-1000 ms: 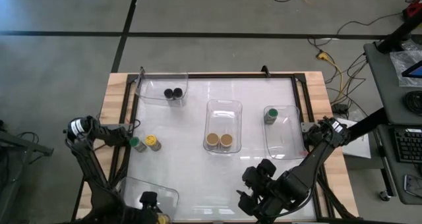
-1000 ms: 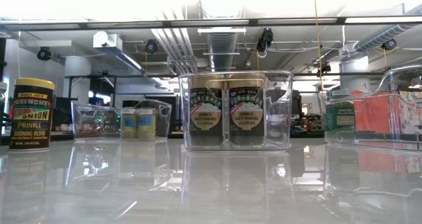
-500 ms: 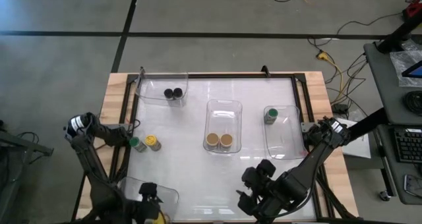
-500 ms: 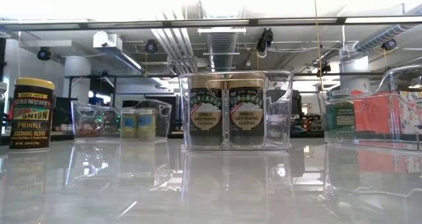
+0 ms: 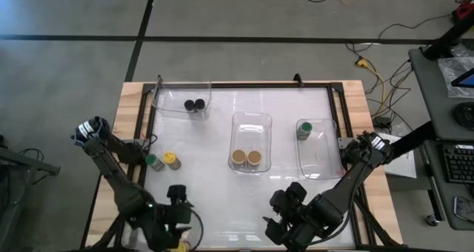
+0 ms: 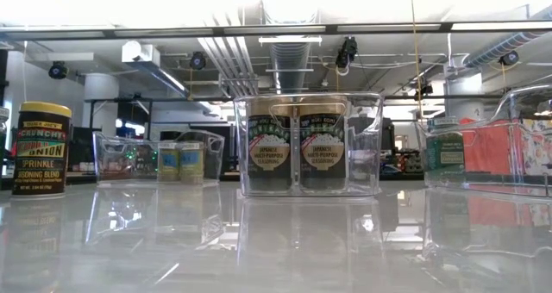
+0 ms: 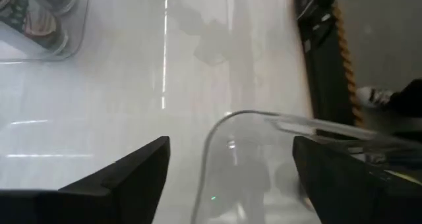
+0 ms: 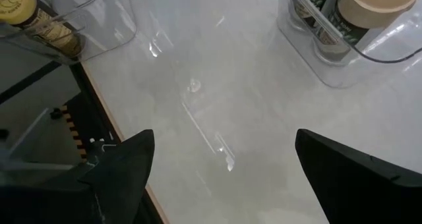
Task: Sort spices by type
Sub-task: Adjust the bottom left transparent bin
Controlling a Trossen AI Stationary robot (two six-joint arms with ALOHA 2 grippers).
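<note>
The left gripper (image 5: 178, 207) hung at about seven o'clock on the table, its fingers (image 7: 125, 174) spread wide and empty over the rim of a clear near-left bin (image 7: 264, 128). The right gripper (image 5: 285, 207) waited at five o'clock, likewise wide and empty above bare tabletop.

Outward from the left claw, toward nine o'clock, stood the two unsorted spices: a green-lidded jar (image 5: 153, 161) just beside a yellow-lidded jar (image 5: 172, 160), near the table's left edge. At the centre, a middle bin (image 5: 252, 122) held two tan-lidded jars (image 5: 246, 158); at eleven o'clock a far-left bin (image 5: 174, 104) held two black-lidded jars (image 5: 195, 104); at three o'clock a right bin (image 5: 322, 163) held one green-lidded jar (image 5: 304, 129).

The step in hand appeared to be fetching one of the loose pair. Since they stood so close together, the claw should descend from above, centred on one lid, jaws aligned so neither finger nudges the neighbour, then close squarely on the body.
</note>
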